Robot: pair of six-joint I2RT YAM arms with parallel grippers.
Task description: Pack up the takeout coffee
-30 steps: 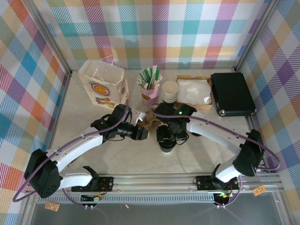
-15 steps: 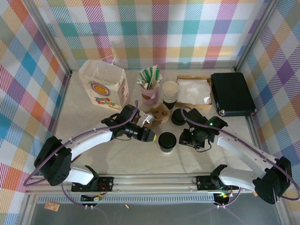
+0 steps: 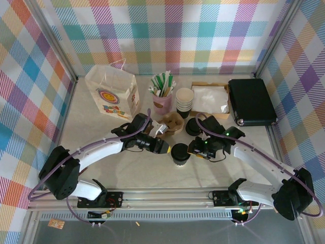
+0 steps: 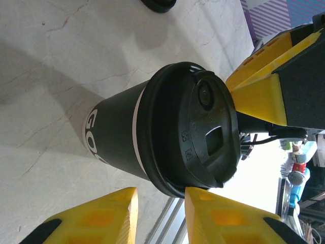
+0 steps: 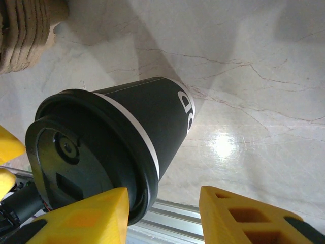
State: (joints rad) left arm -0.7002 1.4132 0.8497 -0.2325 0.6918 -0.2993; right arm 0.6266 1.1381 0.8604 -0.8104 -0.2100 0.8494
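we find the takeout coffee (image 3: 180, 152) standing on the table (image 3: 86, 122) near its front middle, with the left gripper (image 3: 164, 148) just to its left and the right gripper (image 3: 193, 150) just to its right. behind it lie the cup carriers (image 3: 172, 123), with the stack of lids (image 3: 192, 127) to their right. along the back, from left to right, we see the paper bag (image 3: 111, 91), stirrer holder (image 3: 163, 94), stack of cups (image 3: 185, 99), napkin tray (image 3: 209, 96) and case (image 3: 251, 101).

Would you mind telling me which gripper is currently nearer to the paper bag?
Left. In the top view, the left gripper is below-right of the paper bag, beside the takeout coffee. The right gripper is on the takeout coffee's other side, farther away.
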